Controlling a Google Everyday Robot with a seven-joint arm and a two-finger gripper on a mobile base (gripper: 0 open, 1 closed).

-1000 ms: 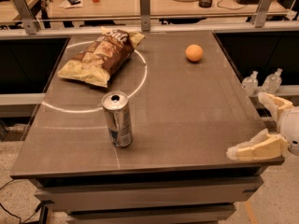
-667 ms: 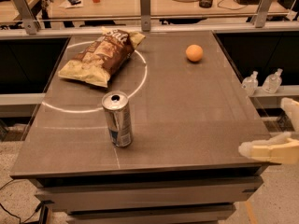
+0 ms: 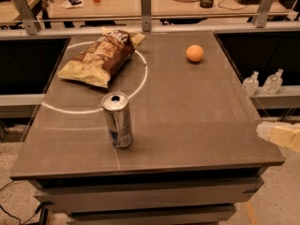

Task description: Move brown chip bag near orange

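Observation:
The brown chip bag [image 3: 101, 56] lies flat at the table's back left, dark brown in the middle with pale yellow ends. The orange [image 3: 194, 53] sits at the back right, well apart from the bag. My gripper [image 3: 281, 136] shows only as a pale part at the right edge of the camera view, off the table's front right side and far from both the bag and the orange. It holds nothing that I can see.
A silver-and-blue drink can [image 3: 117, 120] stands upright front of centre on the grey table [image 3: 187, 125]. Two small clear bottles [image 3: 262, 83] stand on a ledge to the right. A desk with clutter runs behind the rail at the back.
My gripper has drawn away to the right and slightly up, leaving most of it out of view. The bag, orange and can have not moved.

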